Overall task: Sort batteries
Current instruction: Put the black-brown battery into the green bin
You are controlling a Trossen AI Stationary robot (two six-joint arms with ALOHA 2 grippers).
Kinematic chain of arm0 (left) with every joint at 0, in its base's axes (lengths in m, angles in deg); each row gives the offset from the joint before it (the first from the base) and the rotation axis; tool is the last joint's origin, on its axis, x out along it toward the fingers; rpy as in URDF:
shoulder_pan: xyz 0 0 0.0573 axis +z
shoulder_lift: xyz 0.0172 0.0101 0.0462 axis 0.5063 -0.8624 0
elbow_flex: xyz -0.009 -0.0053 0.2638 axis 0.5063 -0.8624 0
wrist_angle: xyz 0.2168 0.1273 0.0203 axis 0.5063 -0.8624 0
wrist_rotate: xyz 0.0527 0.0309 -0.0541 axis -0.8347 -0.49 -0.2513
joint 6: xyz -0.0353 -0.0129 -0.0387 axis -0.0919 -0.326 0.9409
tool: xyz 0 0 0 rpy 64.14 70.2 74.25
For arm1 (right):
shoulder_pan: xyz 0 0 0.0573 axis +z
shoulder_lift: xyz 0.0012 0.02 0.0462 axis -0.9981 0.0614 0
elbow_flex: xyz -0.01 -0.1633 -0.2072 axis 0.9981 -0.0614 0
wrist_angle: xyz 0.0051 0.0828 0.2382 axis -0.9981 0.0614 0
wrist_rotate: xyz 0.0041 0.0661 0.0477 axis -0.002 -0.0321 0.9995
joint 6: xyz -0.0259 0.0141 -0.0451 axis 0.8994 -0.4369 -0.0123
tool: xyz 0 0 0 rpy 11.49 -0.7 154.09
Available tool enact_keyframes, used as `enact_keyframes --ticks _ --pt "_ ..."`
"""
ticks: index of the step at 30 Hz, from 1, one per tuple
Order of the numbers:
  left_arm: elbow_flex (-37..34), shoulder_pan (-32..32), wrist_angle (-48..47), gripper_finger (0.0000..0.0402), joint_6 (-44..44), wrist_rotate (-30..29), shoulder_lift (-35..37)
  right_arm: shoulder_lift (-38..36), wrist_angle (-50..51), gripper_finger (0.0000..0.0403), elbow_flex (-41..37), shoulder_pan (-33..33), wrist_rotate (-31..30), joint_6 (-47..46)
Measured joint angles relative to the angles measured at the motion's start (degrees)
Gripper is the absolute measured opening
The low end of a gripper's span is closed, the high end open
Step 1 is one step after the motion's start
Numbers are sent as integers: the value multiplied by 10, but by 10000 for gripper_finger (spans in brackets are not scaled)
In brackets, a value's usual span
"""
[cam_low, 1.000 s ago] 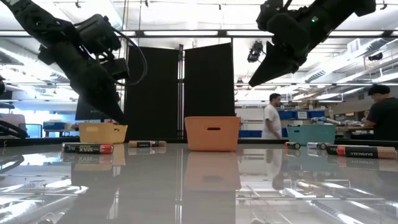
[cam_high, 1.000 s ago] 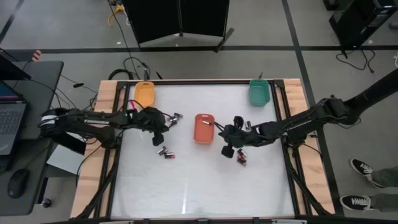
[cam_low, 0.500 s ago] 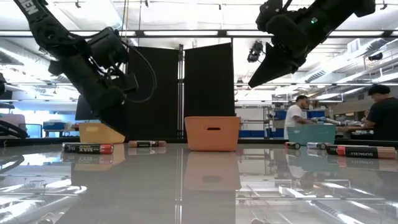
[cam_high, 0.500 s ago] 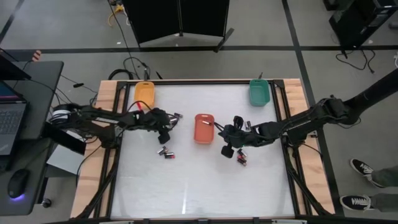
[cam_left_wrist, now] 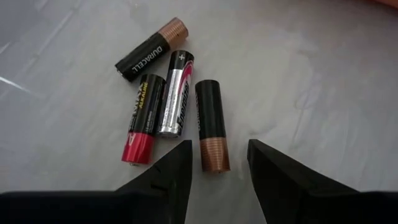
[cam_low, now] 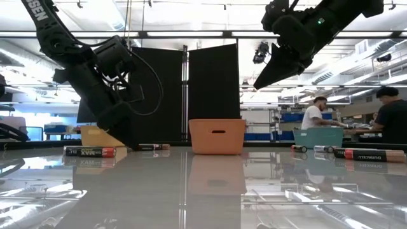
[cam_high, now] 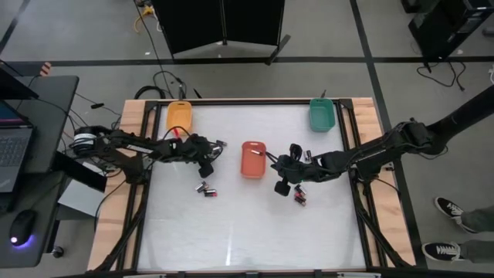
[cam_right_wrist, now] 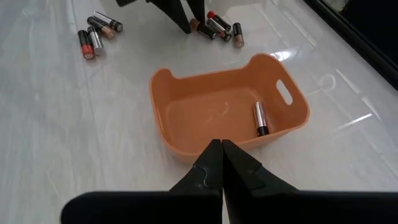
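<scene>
Glossy white, the tabletop mirrors the ceiling lights. Low over it, the left tool holds its fingers apart, straddling the copper end of a black cell without touching it. Just beside that cell lie three more batteries: a silver one lettered "Energizer", a black-and-red one with yellow lettering too small to read, and a black, copper-capped "DURACELL". All are smooth cylinders, lying flat. The right tool hangs with its fingers pressed together above the near rim of a rounded orange-red plastic tray, where one silver-and-black cell rests on the floor. In the low view, a cell marked "MAX" lies at left and one marked "DURACELL" at right.
</scene>
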Motion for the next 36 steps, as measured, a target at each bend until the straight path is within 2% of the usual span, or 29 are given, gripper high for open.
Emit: enact_keyframes --ticks 11,21,28,36 --pt "0 0 10 153 8 1 -13 0 -2 7 0 0 0 0" --pt "1 0 3 51 -8 21 -13 0 -2 8 0 1 0 4" --pt "1 0 2 50 -11 32 -9 0 -1 8 0 6 0 4" --pt "-2 -1 -10 50 -12 79 16 0 -1 8 0 18 0 3"
